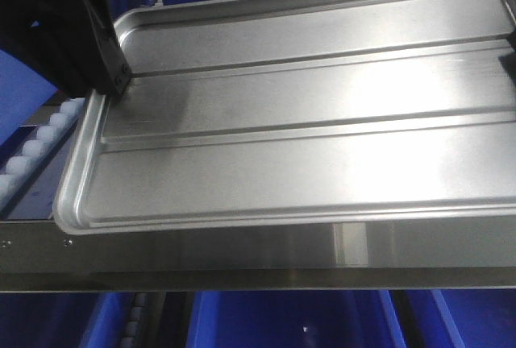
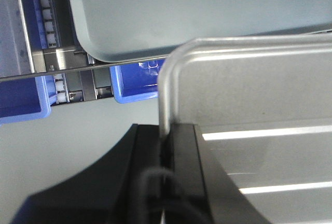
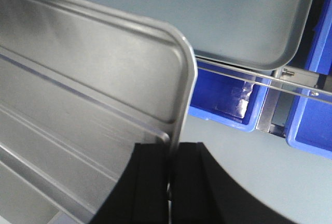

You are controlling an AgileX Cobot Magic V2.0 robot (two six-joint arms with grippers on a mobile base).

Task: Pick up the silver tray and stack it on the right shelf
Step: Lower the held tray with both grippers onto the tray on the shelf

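left gripper (image 2: 167, 130): clamped tight on the silver tray (image 2: 249, 89), its short-end rim pinched between both black fingers. In the front view this gripper (image 1: 113, 74) sits at the tray's 10 o'clock corner.
right gripper (image 3: 172, 149): also closed, fingers nipping the opposite short-end rim of the tray (image 3: 78, 79). The rim runs up toward 12 o'clock from the finger gap.
silver tray (image 1: 306, 114): held at both ends and fills most of the front view. The floor faces the camera with two long ridges running 9 to 3 o'clock. It is slightly tilted, with the 3 o'clock end higher. The near long edge overlaps the shelf front; cannot tell whether it touches.
right shelf (image 1: 48, 255): directly under the tray, at 6 o'clock.
front crossbar (image 1: 242, 251): shiny steel band just below the tray's near rim, with small rivets at its 9 o'clock end.
white rollers (image 1: 32, 155): a row showing at 9 o'clock of the tray, beside its left corner.
larger tray (image 3: 207, 16): matte grey with rounded corners, at 12 o'clock in both wrist views (image 2: 181, 16), beyond the held tray.
blue bins (image 1: 282, 316): under the crossbar at 6 o'clock. They also show below the larger tray in the wrist views (image 3: 228, 99).
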